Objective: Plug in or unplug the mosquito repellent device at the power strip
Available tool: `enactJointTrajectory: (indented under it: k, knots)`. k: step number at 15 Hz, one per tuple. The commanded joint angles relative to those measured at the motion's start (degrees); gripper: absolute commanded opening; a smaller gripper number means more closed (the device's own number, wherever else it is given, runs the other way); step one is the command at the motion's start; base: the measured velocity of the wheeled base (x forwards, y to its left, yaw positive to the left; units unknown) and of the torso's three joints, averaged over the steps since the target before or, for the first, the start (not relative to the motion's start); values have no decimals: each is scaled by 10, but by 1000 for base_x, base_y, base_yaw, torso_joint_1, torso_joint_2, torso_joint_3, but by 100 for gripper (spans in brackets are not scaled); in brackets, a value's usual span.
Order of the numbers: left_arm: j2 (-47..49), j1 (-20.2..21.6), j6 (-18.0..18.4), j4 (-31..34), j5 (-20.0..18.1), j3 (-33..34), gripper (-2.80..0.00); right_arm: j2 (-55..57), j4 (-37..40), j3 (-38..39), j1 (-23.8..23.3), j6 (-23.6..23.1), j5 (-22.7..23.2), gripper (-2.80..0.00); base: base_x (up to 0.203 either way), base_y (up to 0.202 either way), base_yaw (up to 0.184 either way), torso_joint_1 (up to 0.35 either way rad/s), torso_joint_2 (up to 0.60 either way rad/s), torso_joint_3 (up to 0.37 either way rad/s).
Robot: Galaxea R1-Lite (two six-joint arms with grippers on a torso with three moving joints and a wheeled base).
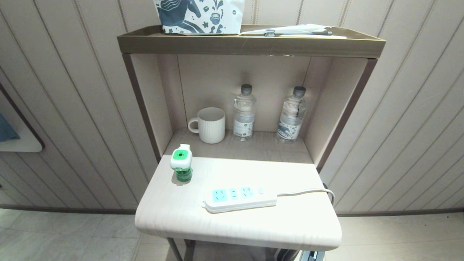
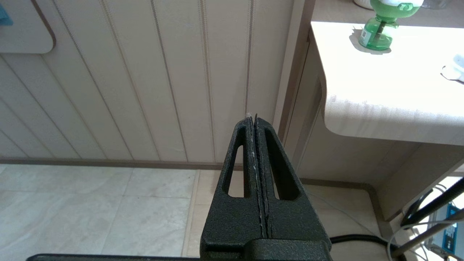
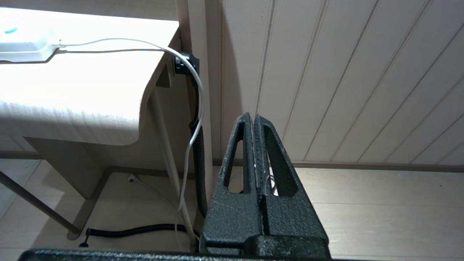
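While both arms hang low beside the table (image 1: 174, 217), the left hand (image 2: 252, 116) is pressed closed on nothing; the mosquito repellent device (image 1: 181, 163) stands upright, unplugged, near the power strip (image 1: 239, 198), whose sockets face up for insertion; the right hand (image 3: 252, 116) is likewise closed, empty.

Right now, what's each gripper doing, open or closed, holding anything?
Left gripper: closed, holding nothing, below the table edge.
Right gripper: closed, holding nothing, beside the table.

Green device (image 1: 181, 163); white strip (image 1: 239, 199), light-blue sockets
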Motion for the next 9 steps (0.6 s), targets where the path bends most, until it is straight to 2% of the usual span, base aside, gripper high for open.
enactJointTrajectory:
  k: [1, 9]
  knots:
    - [1, 0, -1, -1, 0, 0, -280, 1, 0, 0, 0, 0, 0, -280, 0, 0, 0, 0, 0, 0]
    - [1, 0, -2, -1, 0, 0, -280, 1, 0, 0, 0, 4, 0, -280, 0, 0, 0, 0, 0, 0]
